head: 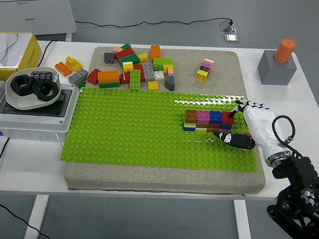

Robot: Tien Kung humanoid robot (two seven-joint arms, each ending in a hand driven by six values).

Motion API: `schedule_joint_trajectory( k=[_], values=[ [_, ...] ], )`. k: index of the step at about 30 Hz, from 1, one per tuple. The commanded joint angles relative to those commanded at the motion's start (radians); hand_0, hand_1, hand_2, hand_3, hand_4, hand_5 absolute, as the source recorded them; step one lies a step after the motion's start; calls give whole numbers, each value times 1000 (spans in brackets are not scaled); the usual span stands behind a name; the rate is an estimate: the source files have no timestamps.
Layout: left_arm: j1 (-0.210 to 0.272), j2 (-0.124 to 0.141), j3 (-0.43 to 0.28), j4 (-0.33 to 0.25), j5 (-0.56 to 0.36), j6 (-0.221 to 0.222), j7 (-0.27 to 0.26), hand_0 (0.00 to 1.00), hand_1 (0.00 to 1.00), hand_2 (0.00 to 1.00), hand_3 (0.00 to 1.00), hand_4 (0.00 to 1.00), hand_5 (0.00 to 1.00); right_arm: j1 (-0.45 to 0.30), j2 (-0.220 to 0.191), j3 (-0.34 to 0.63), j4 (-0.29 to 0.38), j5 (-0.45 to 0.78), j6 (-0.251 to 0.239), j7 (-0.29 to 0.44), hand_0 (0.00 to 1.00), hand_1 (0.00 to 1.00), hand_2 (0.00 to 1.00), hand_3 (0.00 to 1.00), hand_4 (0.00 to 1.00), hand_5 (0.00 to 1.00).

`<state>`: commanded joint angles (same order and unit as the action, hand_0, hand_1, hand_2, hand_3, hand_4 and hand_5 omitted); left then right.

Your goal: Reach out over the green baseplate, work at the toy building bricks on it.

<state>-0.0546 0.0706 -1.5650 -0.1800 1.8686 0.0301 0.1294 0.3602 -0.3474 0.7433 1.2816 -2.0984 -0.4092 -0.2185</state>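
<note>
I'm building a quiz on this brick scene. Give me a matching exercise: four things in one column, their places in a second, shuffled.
Things:
1. right hand
2. orange cylinder
3. loose brick pile
4. black rings

Places:
A. in a white dish at the table's left
B. on a grey block at the far right corner
C. at the right end of the brick row on the green baseplate
D. beyond the baseplate's far edge

Pairs: 1-C, 2-B, 3-D, 4-A

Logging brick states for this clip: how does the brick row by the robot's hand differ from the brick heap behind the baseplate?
The brick row stands assembled on the green baseplate, stacked in tidy layers; the loose heap lies scattered on the beige mat, off the plate. The right hand is at the row's end; nothing touches the heap. Both mix many colours.
</note>
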Motion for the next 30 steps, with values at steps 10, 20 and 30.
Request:
schedule_joint_trajectory(
  k=[10, 20, 30],
  values=[
    [0, 1, -2, 0, 1, 0, -1, 688, 345, 511, 548, 756, 827, 21, 0, -16, -16, 8, 4, 1, 827, 836, 861, 594, 925, 570],
    [1, 0, -11, 0, 4, 4, -5, 688, 344, 510, 546, 755, 823, 39, -2, -35, -40, 17, 14, 2, 826, 836, 860, 596, 919, 565],
    [0, 0, -12, 0, 3, 5, -6, 688, 345, 510, 547, 756, 820, 41, 1, -48, -47, 25, 14, 5, 826, 836, 860, 600, 915, 560]
  ],
)
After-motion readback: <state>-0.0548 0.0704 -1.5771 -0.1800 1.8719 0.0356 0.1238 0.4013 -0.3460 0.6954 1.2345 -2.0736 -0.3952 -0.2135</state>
